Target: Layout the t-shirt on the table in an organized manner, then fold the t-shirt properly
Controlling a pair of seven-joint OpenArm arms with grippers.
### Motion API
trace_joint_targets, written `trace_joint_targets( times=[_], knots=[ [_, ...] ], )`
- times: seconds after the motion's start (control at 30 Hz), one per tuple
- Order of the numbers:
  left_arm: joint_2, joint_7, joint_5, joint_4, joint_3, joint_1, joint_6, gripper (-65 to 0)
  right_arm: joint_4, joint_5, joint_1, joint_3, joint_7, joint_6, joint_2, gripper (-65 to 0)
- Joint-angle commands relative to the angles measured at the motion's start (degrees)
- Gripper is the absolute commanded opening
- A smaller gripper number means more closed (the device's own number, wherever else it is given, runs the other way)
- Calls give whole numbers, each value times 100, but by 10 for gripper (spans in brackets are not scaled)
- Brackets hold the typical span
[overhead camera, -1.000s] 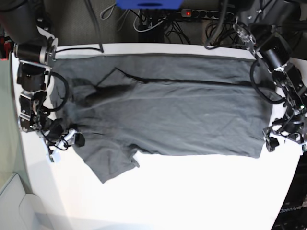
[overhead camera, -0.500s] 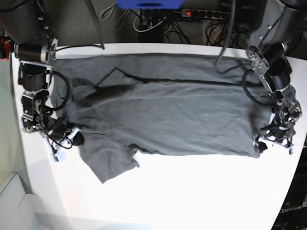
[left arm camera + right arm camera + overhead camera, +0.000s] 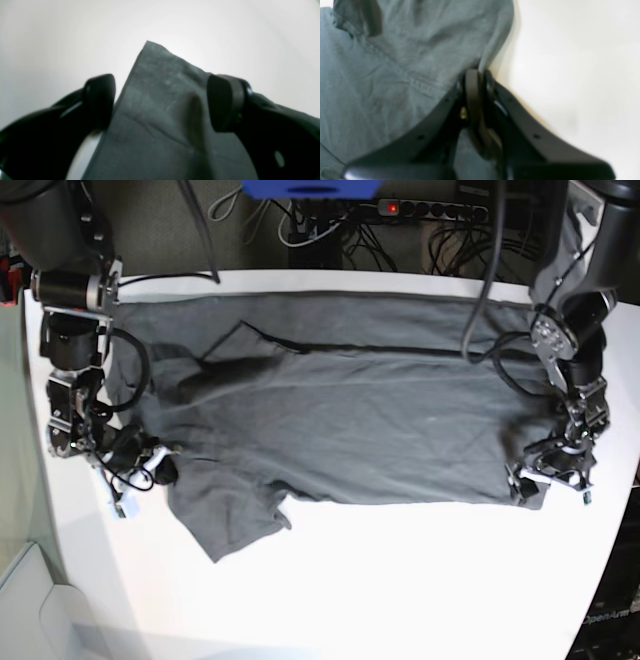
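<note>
T-shirt (image 3: 340, 410) flat on table (image 3: 400, 580). Right gripper (image 3: 476, 75) clamped on shirt edge nr sleeve. Left gripper (image 3: 160, 100) wide apart, straddling hem corner.

I have the t-shirt (image 3: 340, 415) lying spread across the far half of the table (image 3: 400, 590), its long side running left to right in the base view. One sleeve juts toward the near edge at that view's left. My right gripper (image 3: 150, 465) sits at that same left side, on the shirt's edge just above the sleeve. My left gripper (image 3: 548, 480) is at the view's right, over the shirt's near corner, which lies between its fingers (image 3: 100, 97). Behind the table lie cables (image 3: 320, 225).
</note>
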Motion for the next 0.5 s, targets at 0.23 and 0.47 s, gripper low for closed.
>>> trace_joint_targets(
  times=[0.23,0.47],
  knots=[
    [-95,162,-44,54,-8,89,-3,-363,-3,-184,35,-26,-326,17,1,-650],
    [-103,162,9,54,1,107,191,-626,-3,-184,35,-26,-299,17,-8,-650]
  ],
)
